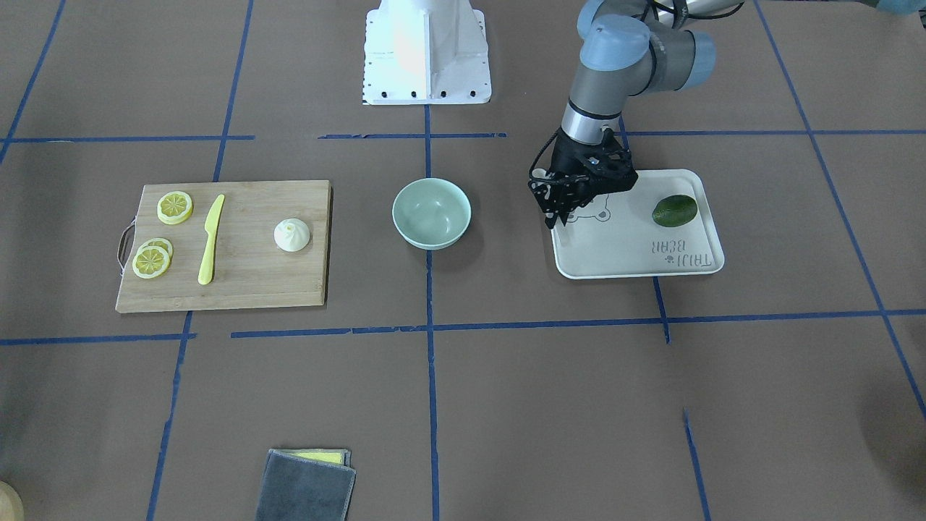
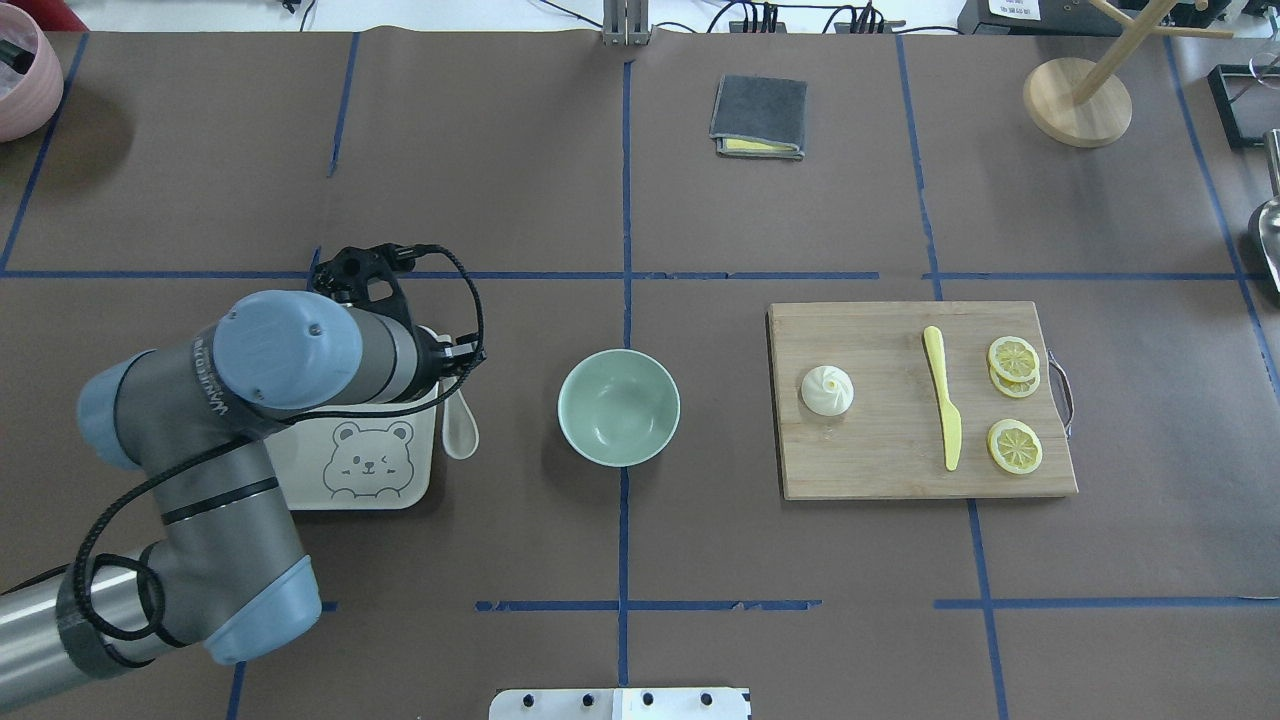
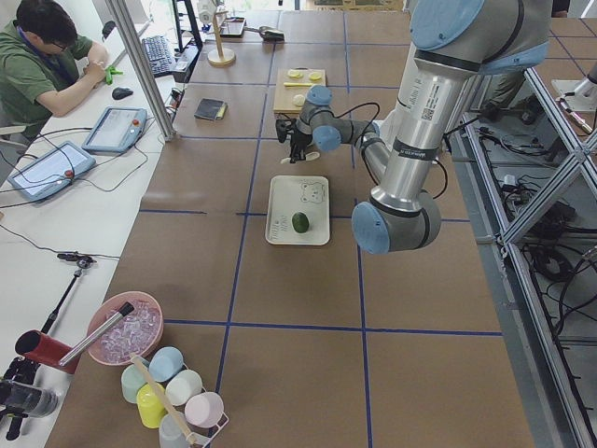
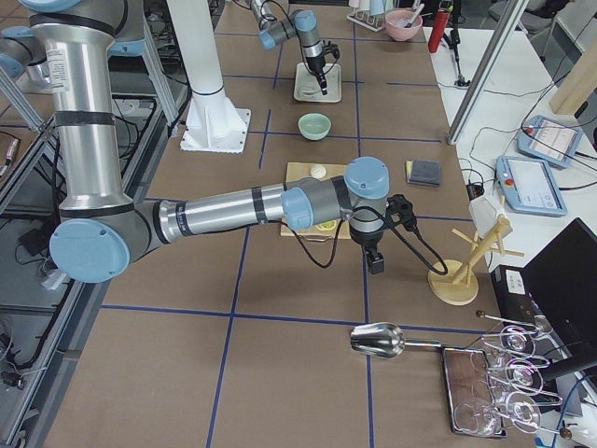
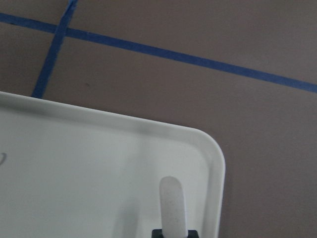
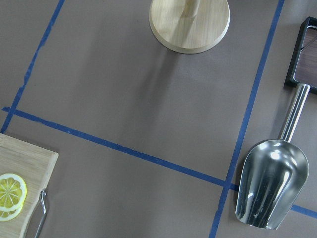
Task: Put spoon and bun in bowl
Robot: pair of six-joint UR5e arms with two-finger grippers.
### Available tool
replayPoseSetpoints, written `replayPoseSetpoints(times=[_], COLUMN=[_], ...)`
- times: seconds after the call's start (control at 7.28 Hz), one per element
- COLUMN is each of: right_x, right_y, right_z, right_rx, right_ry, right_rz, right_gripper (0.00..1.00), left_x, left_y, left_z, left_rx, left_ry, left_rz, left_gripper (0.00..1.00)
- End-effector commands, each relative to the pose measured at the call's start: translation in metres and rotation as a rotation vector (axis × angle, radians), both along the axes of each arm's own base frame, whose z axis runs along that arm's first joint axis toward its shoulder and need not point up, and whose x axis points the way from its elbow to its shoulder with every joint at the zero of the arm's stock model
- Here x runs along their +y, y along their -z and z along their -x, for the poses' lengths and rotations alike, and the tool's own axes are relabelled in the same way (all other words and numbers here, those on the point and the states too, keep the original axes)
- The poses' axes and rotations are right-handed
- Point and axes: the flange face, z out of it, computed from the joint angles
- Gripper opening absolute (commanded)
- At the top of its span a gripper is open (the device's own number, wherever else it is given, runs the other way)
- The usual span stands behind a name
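The pale green bowl (image 1: 432, 213) (image 2: 619, 407) stands empty at the table's middle. The white pleated bun (image 1: 291, 235) (image 2: 828, 390) sits on the wooden cutting board (image 1: 246, 282). My left gripper (image 1: 555, 219) is over the corner of the bear tray (image 1: 636, 253) nearest the bowl. It is shut on the handle of the off-white spoon (image 2: 460, 428) (image 5: 172, 201), whose scoop reaches past the tray's edge. My right gripper (image 4: 376, 264) hovers beyond the board's far end. It shows only in the exterior right view, so I cannot tell its state.
A green fruit (image 1: 674, 210) lies on the tray. A yellow knife (image 1: 210, 239) and lemon slices (image 1: 175, 207) lie on the board. A grey cloth (image 2: 758, 115), a wooden stand (image 2: 1078, 100) and a metal scoop (image 6: 270, 186) are farther off.
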Motion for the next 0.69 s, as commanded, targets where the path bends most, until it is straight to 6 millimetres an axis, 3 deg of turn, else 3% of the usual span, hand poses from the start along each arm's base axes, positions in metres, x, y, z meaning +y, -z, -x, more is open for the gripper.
replayPoseSetpoints(times=[0.0, 0.27, 0.55], right_x=[0.0, 0.0, 0.0], right_y=[-0.001, -0.001, -0.002], right_z=[0.0, 0.0, 0.0], right_rx=[0.0, 0.0, -0.004], right_ry=[0.0, -0.001, 0.001], right_rz=[0.001, 0.004, 0.006], right_gripper=[1.0, 1.0, 1.0], left_x=[-0.016, -0.035, -0.018], left_y=[0.062, 0.077, 0.083], left_z=[-0.036, -0.08, -0.092], left_rx=[0.071, 0.068, 0.073], left_ry=[0.097, 0.142, 0.115], left_rz=[0.118, 0.186, 0.169], left_gripper=[0.0, 0.0, 0.0])
